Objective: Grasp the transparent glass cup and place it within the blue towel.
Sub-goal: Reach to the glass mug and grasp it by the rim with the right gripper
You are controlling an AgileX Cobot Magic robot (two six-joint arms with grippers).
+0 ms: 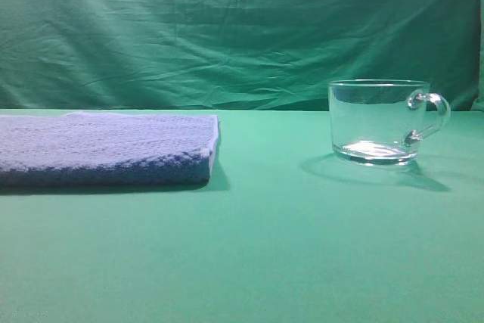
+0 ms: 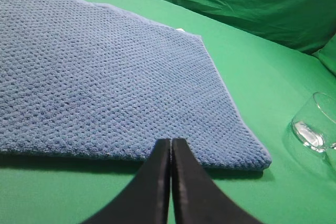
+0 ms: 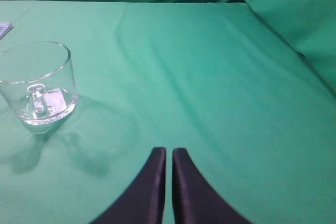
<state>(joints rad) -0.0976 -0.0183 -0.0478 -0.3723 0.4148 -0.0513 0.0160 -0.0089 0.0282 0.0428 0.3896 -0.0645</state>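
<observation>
The transparent glass cup (image 1: 378,122) is seen upright on the green-covered counter (image 1: 272,247), at the right, its handle turned to the right. The blue towel (image 1: 106,149) is laid flat at the left, well apart from the cup. The left claw (image 2: 171,142) is clenched, held just before the towel's near edge. The right claw (image 3: 169,151) is clenched on nothing, the cup being off to its left.

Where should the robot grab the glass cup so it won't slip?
Probably the rim wall of the cup, not its small round handle. It stands upright with its mouth open, so the right gripper, now shut, could open and come down from above, one finger inside and one outside, on a side away from the handle.
</observation>
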